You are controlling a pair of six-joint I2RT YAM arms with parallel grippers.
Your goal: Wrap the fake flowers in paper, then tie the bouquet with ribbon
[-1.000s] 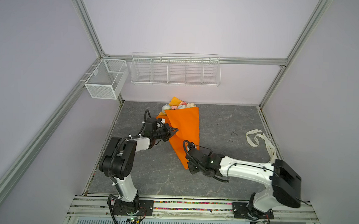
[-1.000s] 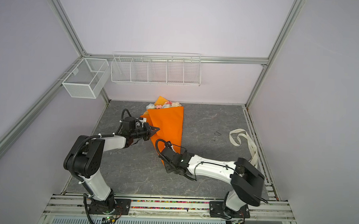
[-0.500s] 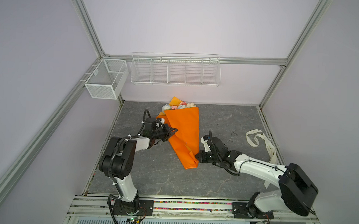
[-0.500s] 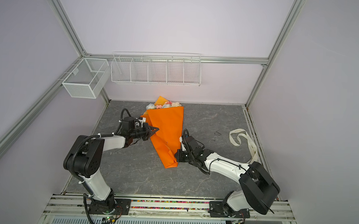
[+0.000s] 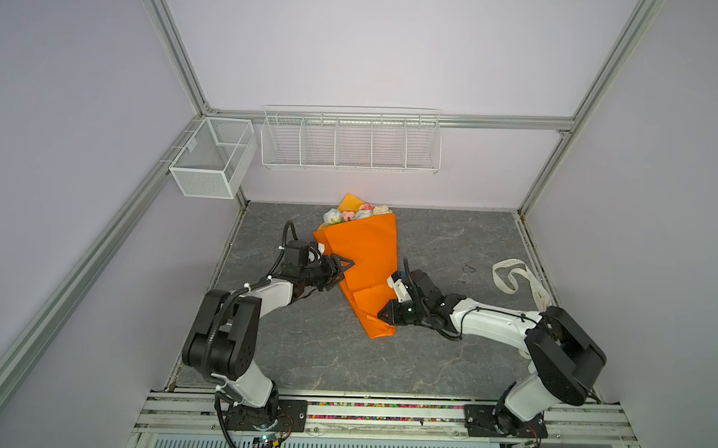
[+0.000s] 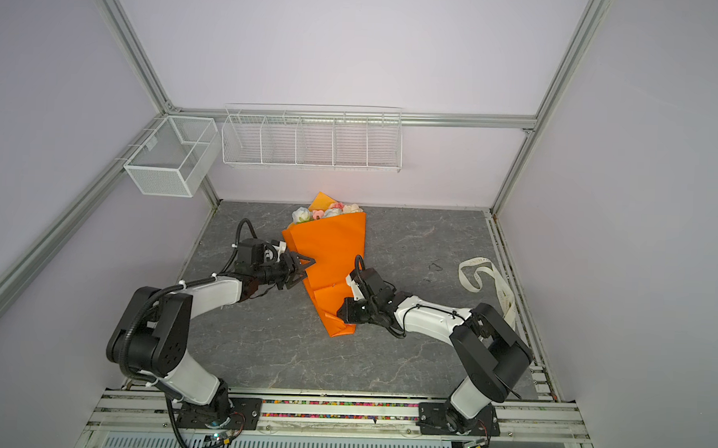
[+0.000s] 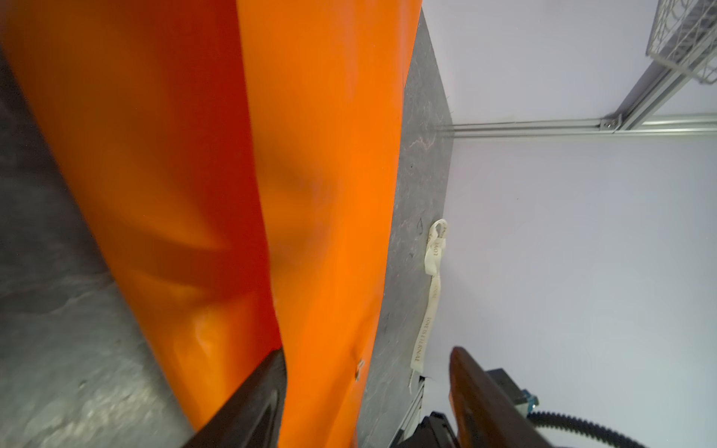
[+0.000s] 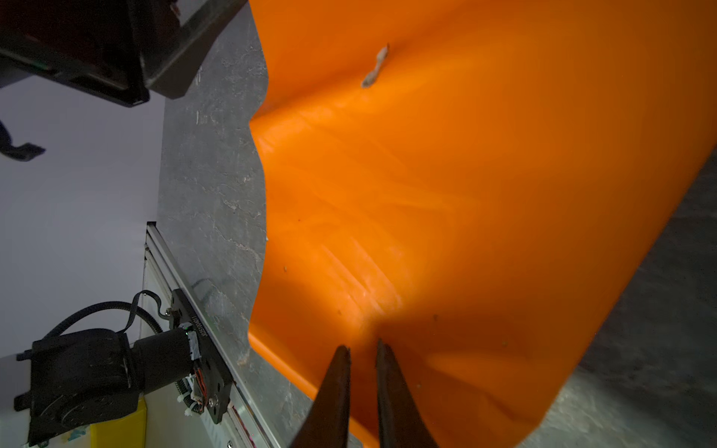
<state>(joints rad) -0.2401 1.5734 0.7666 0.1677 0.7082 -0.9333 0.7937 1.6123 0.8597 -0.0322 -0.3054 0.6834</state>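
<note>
The bouquet of fake flowers lies on the grey floor, wrapped in an orange paper cone (image 5: 364, 254) (image 6: 331, 249). Only its pink, white and cream heads (image 5: 355, 213) (image 6: 324, 212) show at the far end; the stems are hidden inside. My left gripper (image 5: 344, 271) (image 6: 306, 270) (image 7: 368, 372) stands open at the cone's left edge, with the paper (image 7: 329, 155) between its spread jaws. My right gripper (image 5: 381, 315) (image 6: 339, 311) (image 8: 360, 347) is at the cone's lower right edge, near the tip. Its fingers are almost together, pinching a pucker of the paper (image 8: 465, 194).
A cream printed ribbon (image 5: 513, 277) (image 6: 480, 272) (image 7: 434, 252) lies loose on the floor at the right, near the wall rail. A wire shelf (image 5: 350, 139) hangs on the back wall and a mesh basket (image 5: 210, 160) on the left wall.
My left gripper has opened where it was shut on the cone's left edge. My right gripper pulled out to the cone's right side, then came back to its lower right edge.
</note>
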